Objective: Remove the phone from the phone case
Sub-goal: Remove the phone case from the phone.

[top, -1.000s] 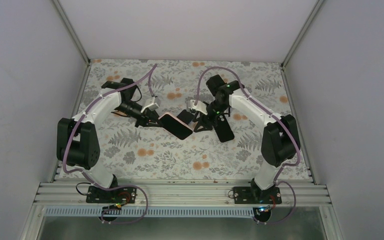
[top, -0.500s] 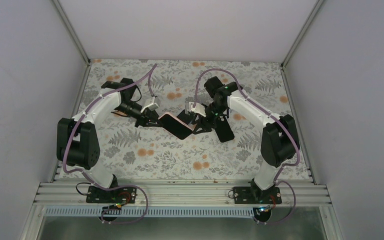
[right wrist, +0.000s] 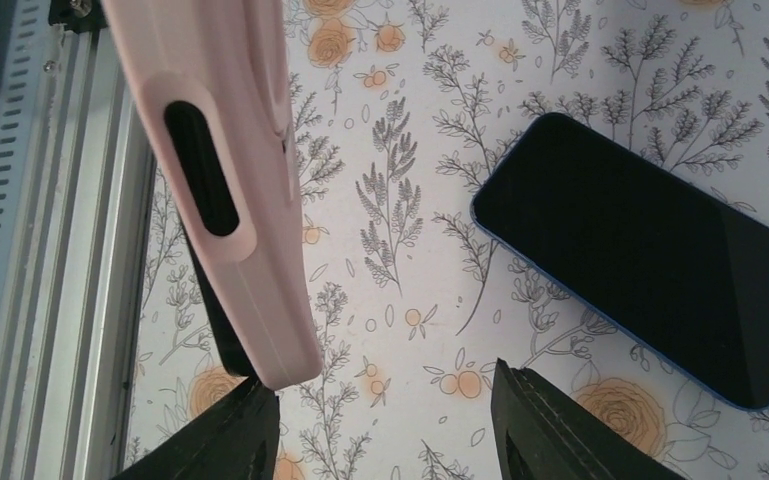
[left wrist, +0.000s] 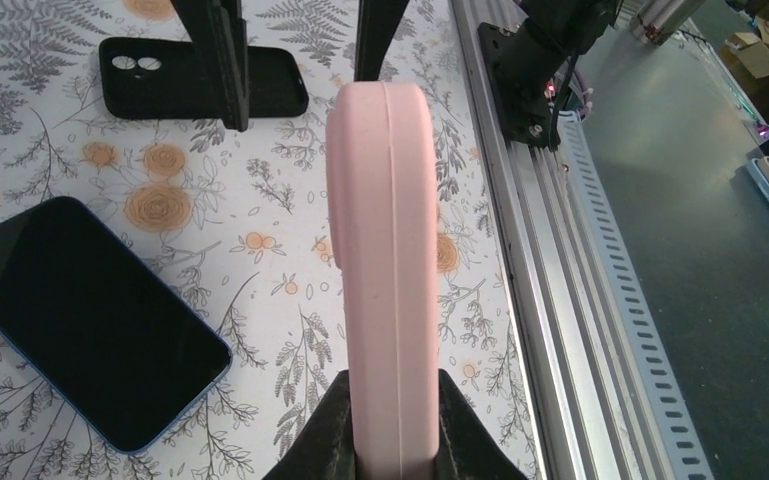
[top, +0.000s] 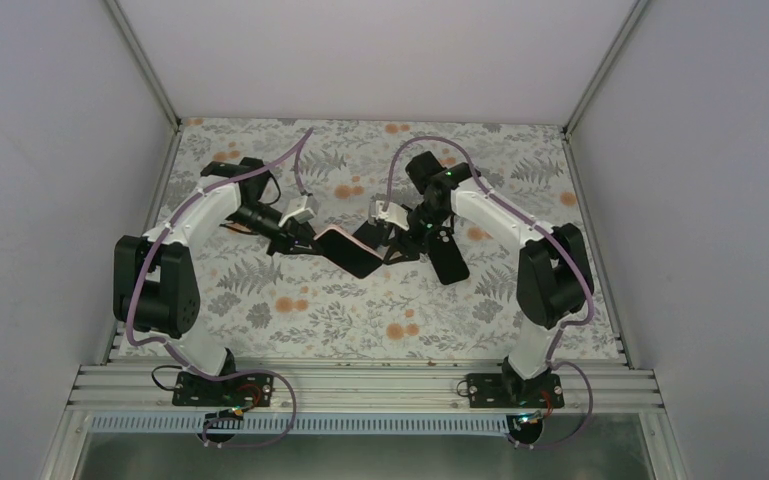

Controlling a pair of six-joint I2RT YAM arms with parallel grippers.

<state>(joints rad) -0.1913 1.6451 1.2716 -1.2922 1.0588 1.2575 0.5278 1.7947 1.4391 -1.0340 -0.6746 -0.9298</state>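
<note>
Clamped tight on one end of the phone case [left wrist: 380, 250] at the left gripper [left wrist: 390, 445], with a finger [left wrist: 325, 440] pressed to each flat face. Held off the table [top: 290, 320], edge-on to the left wrist camera, over the middle and about midway between the far edge and the near rail [left wrist: 550, 260]. Salmon pink and smooth, with a fine seam down the narrow side. From above, a dark glossy face inside the pink rim: the phone [top: 352, 255], seated in the case. From the right wrist, a long dark oval cut-out [right wrist: 200, 165] in the pink side wall, and a dark strip behind the case's lower edge.

At the right gripper [right wrist: 380, 430], jaws apart and closed on nothing. One fingertip [right wrist: 230, 435] just under the free corner of the phone case; cannot tell whether touching. Other fingertip well clear of it, over the bare floral surface.

Flat on the table, just to the far side of the held case: a second black handset [right wrist: 640, 255] with a blue rim, screen up. Nearer the right edge, a black case [left wrist: 200, 90] with two round lens openings at one end, partly hidden behind the right gripper's fingers.
</note>
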